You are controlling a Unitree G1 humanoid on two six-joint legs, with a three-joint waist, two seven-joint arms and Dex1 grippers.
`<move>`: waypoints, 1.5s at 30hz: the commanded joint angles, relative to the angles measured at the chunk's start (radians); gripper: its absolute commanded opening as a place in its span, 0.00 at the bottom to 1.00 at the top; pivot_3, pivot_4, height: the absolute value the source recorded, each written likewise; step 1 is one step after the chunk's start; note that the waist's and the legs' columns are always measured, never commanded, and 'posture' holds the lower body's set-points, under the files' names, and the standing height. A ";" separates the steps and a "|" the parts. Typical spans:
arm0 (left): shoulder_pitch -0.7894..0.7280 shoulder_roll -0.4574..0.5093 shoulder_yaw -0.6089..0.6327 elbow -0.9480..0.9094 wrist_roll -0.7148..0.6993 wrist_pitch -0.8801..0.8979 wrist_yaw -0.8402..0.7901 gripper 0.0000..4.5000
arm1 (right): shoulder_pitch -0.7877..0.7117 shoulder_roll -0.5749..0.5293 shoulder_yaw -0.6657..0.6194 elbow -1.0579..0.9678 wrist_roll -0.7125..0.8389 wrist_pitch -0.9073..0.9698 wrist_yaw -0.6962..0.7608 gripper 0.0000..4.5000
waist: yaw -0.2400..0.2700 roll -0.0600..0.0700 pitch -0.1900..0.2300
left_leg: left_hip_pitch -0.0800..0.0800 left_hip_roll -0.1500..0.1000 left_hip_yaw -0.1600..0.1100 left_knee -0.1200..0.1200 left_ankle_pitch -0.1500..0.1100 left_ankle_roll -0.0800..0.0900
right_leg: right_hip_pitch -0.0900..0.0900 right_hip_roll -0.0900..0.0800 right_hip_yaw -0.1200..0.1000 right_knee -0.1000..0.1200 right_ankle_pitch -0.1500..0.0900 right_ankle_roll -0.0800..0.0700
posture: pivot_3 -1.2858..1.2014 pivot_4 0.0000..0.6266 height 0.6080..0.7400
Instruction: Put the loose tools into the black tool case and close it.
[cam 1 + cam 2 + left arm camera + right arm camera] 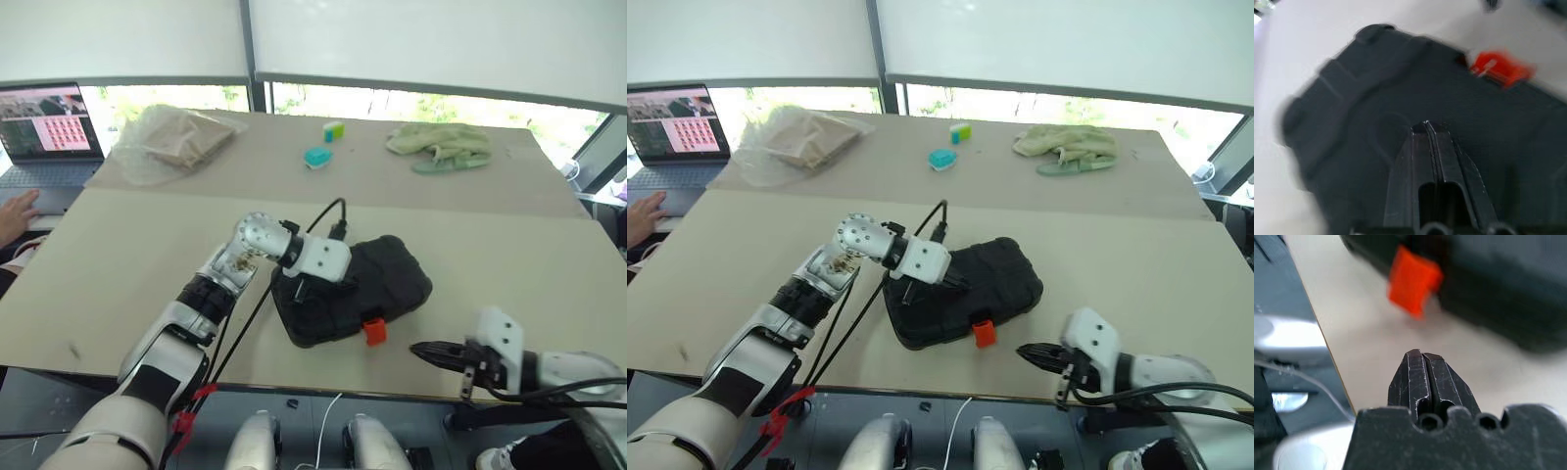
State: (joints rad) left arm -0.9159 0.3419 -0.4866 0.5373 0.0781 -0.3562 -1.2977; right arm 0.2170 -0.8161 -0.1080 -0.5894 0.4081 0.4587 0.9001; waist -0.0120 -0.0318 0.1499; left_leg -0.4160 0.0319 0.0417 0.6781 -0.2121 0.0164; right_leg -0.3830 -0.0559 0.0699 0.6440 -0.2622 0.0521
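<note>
Head views: we see the black moulded plastic tool case lying shut on the beige surface, long axis diagonal, small orange latch facing the near edge. The left claw rests over its lid; the right claw hovers near the latch.
Left wrist view: left claw pinched together, empty, above the textured shell.
Right wrist view: right claw likewise closed, holding nothing.
Handling: we judge the case rigid, fairly heavy and slippery; best pressed on the lid near the latch.

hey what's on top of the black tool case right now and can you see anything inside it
The left pincer, fingers shut, is over the lid of the black tool case. The lid is down, so the inside is covered. Its orange latch sticks out at the front edge.
</note>
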 commanded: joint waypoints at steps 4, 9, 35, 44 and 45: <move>0.049 -0.002 -0.017 0.111 0.044 0.002 0.016 0.01 | -0.110 0.047 0.137 0.025 -0.076 0.024 -0.075 0.00 | 0.002 0.005 -0.014 | 0.002 0.000 0.002 0.000 0.000 0.000 | 0.001 -0.002 0.000 0.000 -0.005 -0.001 | 0.52 0.24 1.00; 0.049 -0.009 0.007 0.101 0.030 0.037 0.013 0.01 | -0.135 0.061 0.195 0.058 -0.126 0.009 -0.091 0.00 | 0.001 0.006 -0.017 | 0.002 0.000 0.003 0.000 0.000 0.000 | 0.000 -0.001 0.000 0.003 -0.004 0.001 | 0.52 0.24 1.00; 0.045 -0.031 0.032 0.097 0.027 0.045 -0.013 0.01 | -0.164 0.177 0.199 0.021 -0.296 -0.179 -0.228 0.00 | -0.006 0.006 -0.017 | 0.000 0.001 0.004 -0.002 0.000 0.000 | -0.004 -0.001 0.001 0.003 -0.004 0.001 | 0.52 0.24 1.00; 0.045 -0.034 0.026 0.105 0.035 0.028 -0.017 0.01 | -0.099 0.147 0.167 -0.041 -0.249 -0.089 -0.185 0.00 | -0.002 0.006 -0.017 | 0.000 0.001 0.004 -0.003 0.000 0.000 | -0.004 -0.001 0.001 0.003 -0.005 0.001 | 0.52 0.24 1.00; 0.043 -0.035 0.027 0.106 0.035 0.029 -0.018 0.01 | -0.082 0.138 0.155 -0.061 -0.227 -0.067 -0.174 0.00 | -0.001 0.006 -0.017 | 0.000 0.001 0.004 -0.003 0.000 0.000 | -0.004 -0.001 0.001 0.003 -0.005 0.001 | 0.52 0.24 1.00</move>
State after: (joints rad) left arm -0.9050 0.3065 -0.4159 0.6035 0.0744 -0.3275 -1.3003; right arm 0.1255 -0.6632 0.0878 -0.5891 0.1421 0.3625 0.7129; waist -0.0133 -0.0261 0.1334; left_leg -0.4165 0.0326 0.0457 0.6742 -0.2121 0.0168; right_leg -0.3871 -0.0569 0.0713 0.6465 -0.2678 0.0523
